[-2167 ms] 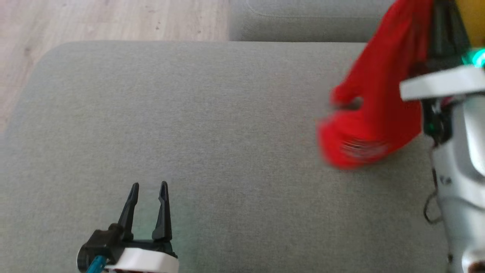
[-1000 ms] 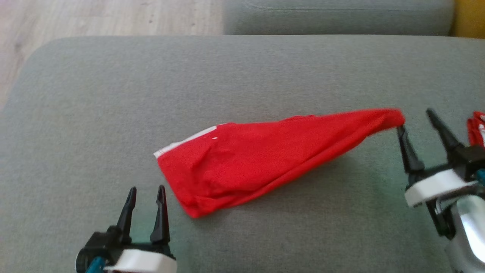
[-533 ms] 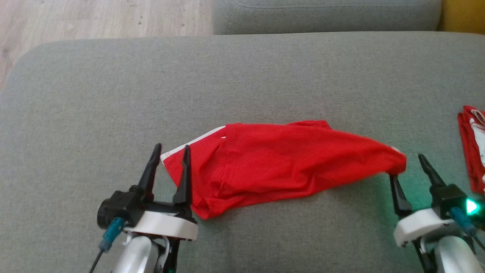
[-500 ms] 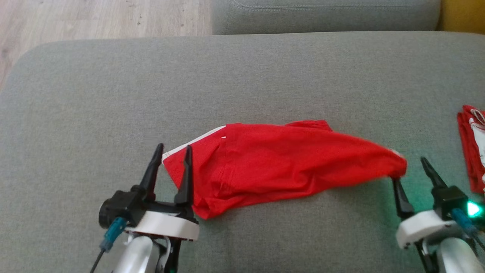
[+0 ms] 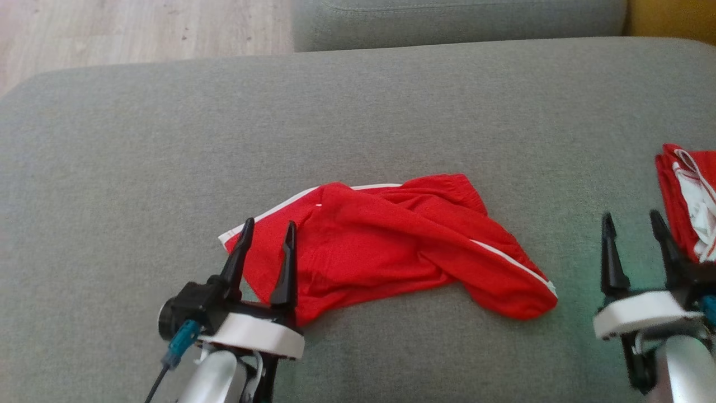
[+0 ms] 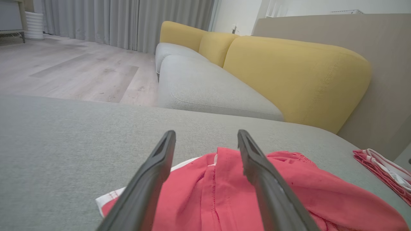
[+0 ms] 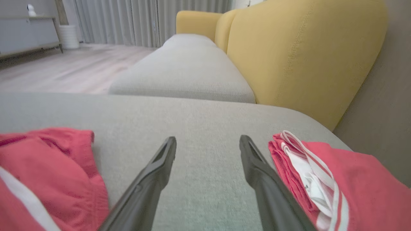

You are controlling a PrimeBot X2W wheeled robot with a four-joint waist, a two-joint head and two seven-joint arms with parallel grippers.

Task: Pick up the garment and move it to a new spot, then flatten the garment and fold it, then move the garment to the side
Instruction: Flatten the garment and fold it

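The garment (image 5: 391, 246) is a red pair of shorts with white side stripes, lying crumpled in the middle of the grey cushion (image 5: 358, 112). My left gripper (image 5: 268, 226) hovers open over its left end, near the white-edged hem. In the left wrist view the red garment (image 6: 212, 192) lies beneath and between the open fingers (image 6: 151, 179). My right gripper (image 5: 632, 221) stands open to the right of the garment, apart from it, with nothing between its fingers. The right wrist view has the garment (image 7: 48, 166) at the lower left, clear of the open right gripper (image 7: 208, 141).
A second red and white folded garment (image 5: 688, 201) lies at the cushion's right edge, just right of my right gripper. Another grey cushion (image 5: 458, 22) sits behind, yellow backrests (image 6: 289, 70) to the right, wooden floor (image 5: 140, 28) at the far left.
My right gripper has let go of the garment's right end, which has dropped onto the cushion, and has drawn away to the right. The left gripper stays over the left hem. The camera has shifted.
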